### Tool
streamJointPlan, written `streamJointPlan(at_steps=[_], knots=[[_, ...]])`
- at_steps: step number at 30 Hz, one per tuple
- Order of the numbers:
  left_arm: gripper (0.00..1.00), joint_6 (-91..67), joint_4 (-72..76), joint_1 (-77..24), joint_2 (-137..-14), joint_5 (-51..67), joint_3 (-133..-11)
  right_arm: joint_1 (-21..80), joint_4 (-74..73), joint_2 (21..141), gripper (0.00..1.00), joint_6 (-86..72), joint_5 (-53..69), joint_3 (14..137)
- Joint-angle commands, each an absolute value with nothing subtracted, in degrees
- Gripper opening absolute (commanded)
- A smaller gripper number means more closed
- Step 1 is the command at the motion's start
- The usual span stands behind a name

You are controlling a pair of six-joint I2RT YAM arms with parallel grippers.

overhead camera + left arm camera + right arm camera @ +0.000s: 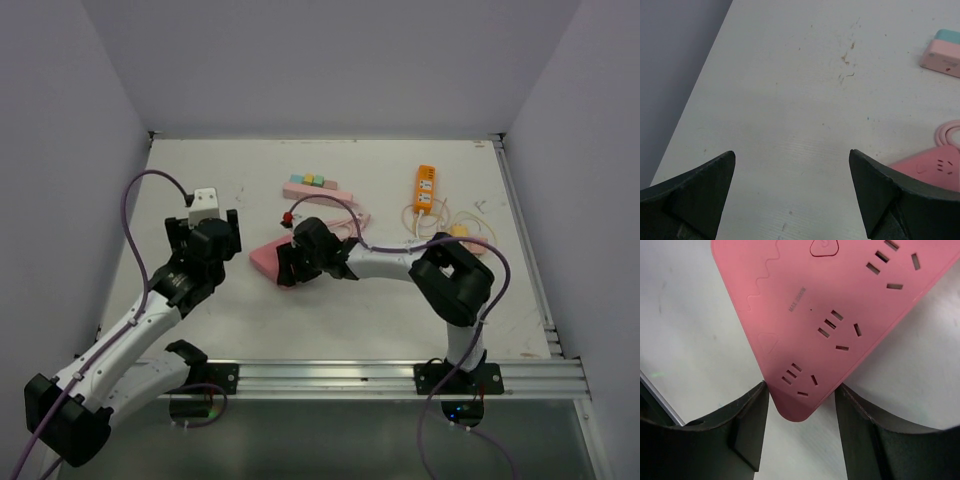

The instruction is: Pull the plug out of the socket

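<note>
A pink socket strip [840, 305] lies flat on the white table, and several of its outlets show with nothing in them. My right gripper [801, 387] has both fingertips pressed on the two side edges of the strip's rounded near end. From above, this gripper [285, 265] covers the right end of the strip [262, 258]. A small red and black connector on the gripper's own cable sits just beyond it. My left gripper [792, 155] hovers wide open over bare table left of the strip [935, 170].
A second pink strip with teal and yellow blocks [315, 186] lies further back. An orange power strip [425, 188] with thin cords and a small yellow object [458, 232] is at the back right. A pink cable [947, 132] loops by the strip. Walls enclose the table.
</note>
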State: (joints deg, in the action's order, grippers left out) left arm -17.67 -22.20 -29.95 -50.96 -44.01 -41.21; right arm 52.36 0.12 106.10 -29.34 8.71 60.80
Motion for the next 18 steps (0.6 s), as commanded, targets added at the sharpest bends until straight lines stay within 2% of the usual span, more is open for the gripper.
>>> streamJointPlan(at_steps=[1, 8, 18], knots=[[1.00, -19.7, -21.5, -29.3, -48.7, -48.1, -41.6, 52.7, 2.4, 112.0, 0.56, -27.9, 9.6, 72.8], [1.00, -20.5, -21.5, -29.2, -46.8, -50.2, -41.0, 52.7, -2.5, 121.3, 0.66, -24.4, 7.7, 89.5], [1.00, -20.4, -21.4, -29.1, -46.8, -49.3, -41.2, 48.9, -11.2, 116.3, 0.70, -16.9, -7.3, 89.1]])
